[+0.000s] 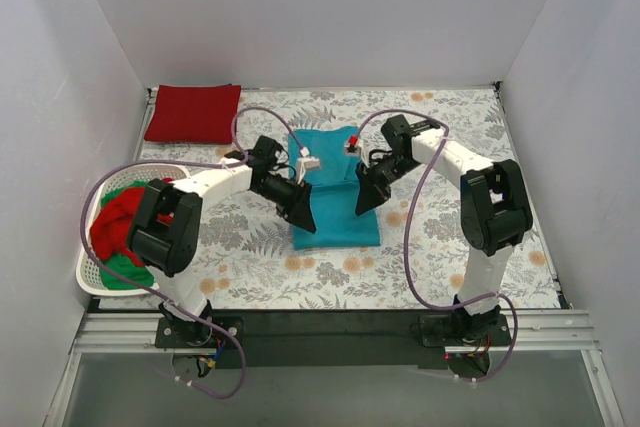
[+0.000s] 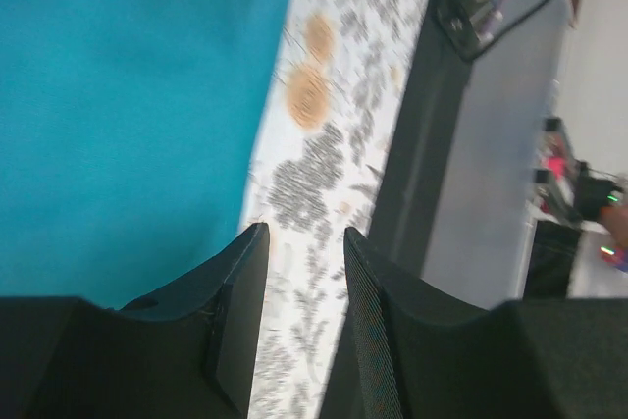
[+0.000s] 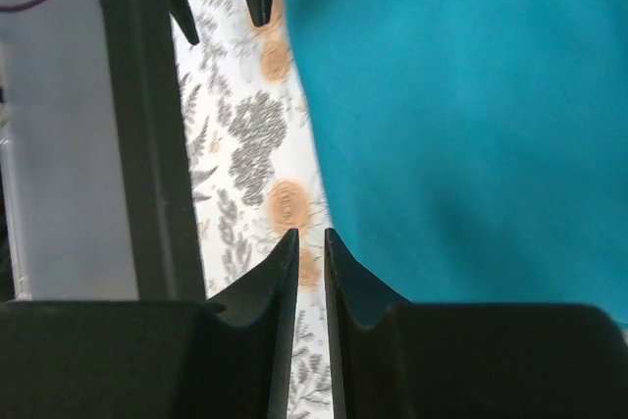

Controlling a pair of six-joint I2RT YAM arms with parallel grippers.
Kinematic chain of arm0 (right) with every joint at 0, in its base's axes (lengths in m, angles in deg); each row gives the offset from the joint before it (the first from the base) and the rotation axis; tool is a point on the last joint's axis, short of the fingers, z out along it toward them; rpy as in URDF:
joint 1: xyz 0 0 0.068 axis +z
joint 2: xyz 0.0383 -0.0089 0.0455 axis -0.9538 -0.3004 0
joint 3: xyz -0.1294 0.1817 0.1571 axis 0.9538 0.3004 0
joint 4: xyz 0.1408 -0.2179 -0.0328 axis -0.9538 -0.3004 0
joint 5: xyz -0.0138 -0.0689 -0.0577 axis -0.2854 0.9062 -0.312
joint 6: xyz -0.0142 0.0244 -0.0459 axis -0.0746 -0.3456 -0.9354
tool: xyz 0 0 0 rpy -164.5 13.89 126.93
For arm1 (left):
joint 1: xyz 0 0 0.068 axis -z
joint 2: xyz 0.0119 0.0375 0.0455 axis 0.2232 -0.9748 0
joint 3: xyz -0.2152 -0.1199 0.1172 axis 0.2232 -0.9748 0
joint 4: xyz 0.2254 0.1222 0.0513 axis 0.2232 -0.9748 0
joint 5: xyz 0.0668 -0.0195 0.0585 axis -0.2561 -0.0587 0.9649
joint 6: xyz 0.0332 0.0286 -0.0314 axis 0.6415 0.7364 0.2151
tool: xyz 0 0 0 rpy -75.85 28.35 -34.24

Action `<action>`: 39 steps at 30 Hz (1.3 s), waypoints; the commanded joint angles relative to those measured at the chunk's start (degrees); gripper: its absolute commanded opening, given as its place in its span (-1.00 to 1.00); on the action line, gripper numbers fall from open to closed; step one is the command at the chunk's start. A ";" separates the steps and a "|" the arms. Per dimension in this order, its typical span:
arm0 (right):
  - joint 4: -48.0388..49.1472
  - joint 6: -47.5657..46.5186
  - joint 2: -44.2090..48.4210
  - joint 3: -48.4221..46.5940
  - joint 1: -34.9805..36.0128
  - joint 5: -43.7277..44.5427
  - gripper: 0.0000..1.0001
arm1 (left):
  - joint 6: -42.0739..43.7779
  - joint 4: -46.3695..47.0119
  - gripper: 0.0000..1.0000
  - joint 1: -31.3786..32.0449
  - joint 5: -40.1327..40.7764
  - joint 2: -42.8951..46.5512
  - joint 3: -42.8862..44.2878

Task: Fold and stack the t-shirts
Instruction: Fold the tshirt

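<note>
Far left: white plastic slatted laundry basket (image 1: 88,279), heaped with a crumpled red t-shirt (image 1: 112,219) and a crumpled green t-shirt (image 1: 128,273), neither folded. Behind it, in the far left corner: dark red t-shirt folded into a flat rectangle (image 1: 192,113), probably the start of the stack. Next, left gripper (image 1: 304,223) (image 2: 304,233), tips above the teal cotton t-shirt (image 1: 335,172) (image 2: 128,95) (image 3: 461,95), jaws parted and empty. Centre: that teal shirt, lying folded into a neat rectangle on the floral-print tablecloth (image 1: 250,237), between the two arms. Looks light, soft and limp. Likely to sag and fall open if lifted by one corner, so best pinched through all layers at both sides together. Right: right gripper (image 1: 362,209) (image 3: 310,233), tips also above the shirt, jaws nearly together with only a slit, gripping nothing. Little in the way: basket and red rectangle well apart from the teal shirt. Main risks probably the two arms crowding each other and pinching tablecloth along with shirt.
</note>
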 commanded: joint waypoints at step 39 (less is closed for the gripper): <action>31.58 -7.35 31.98 36.28 14.45 31.74 0.02 | 31.00 16.35 0.17 -1.18 14.89 36.47 -30.78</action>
